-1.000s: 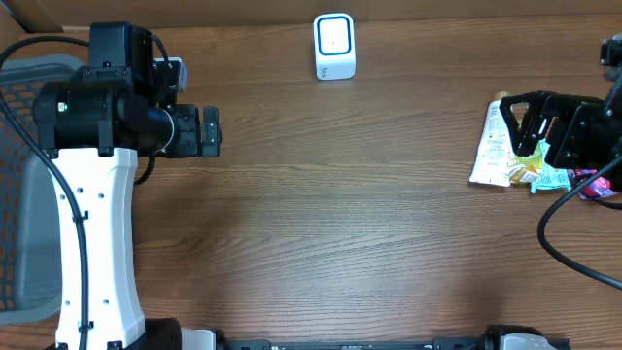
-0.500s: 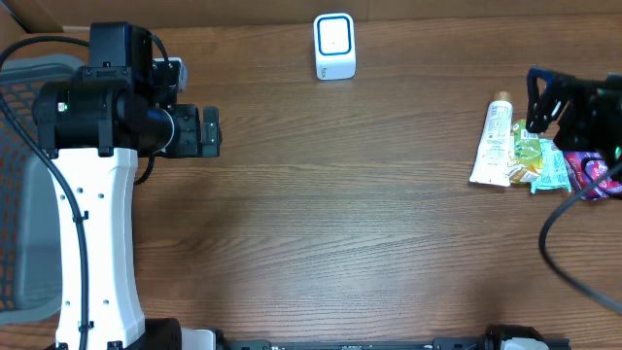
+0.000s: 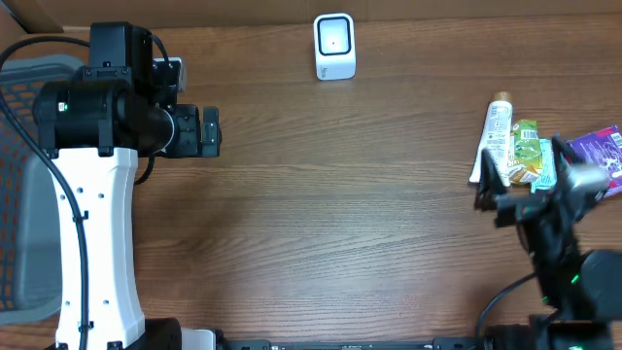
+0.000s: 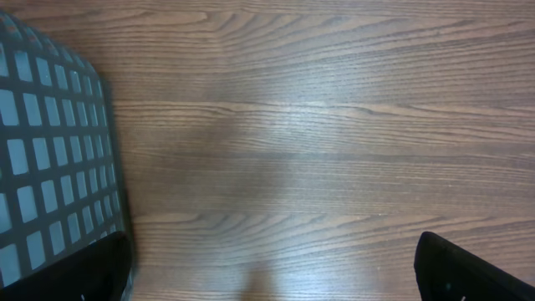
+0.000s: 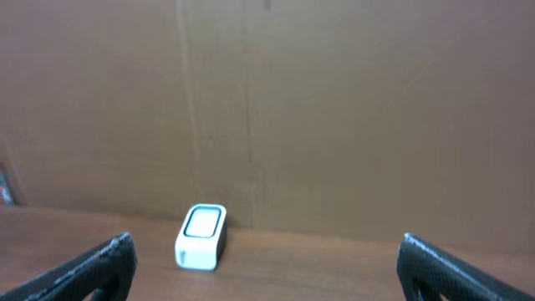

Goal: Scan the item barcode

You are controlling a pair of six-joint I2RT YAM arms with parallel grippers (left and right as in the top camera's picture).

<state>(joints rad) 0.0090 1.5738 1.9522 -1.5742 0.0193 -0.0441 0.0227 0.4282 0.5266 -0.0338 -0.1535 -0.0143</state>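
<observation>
No item is picked up yet: the right pincer (image 3: pixel 494 192) and left pincer (image 3: pixel 210 130) both stand spread wide and empty. A white tube (image 3: pixel 497 136), a green packet (image 3: pixel 526 148) and a purple packet (image 3: pixel 600 148) lie bunched on the counter (image 3: pixel 340 214) near the right pincer. The next move likely calls for closing on one item and showing its barcode to the scanner (image 3: pixel 334 46).

The wooden table (image 3: pixel 340 214) is carrying a small white scanner (image 3: pixel 334 46), which is standing near its far edge, about midway across. Toward the right side, a white tube (image 3: pixel 496 131), a green packet (image 3: pixel 526 146) and a purple packet (image 3: pixel 601 148) are lying flat in a tight cluster, touching or overlapping one another. A grey mesh basket (image 3: pixel 19 117) is sitting at the left edge, well apart from both.
</observation>
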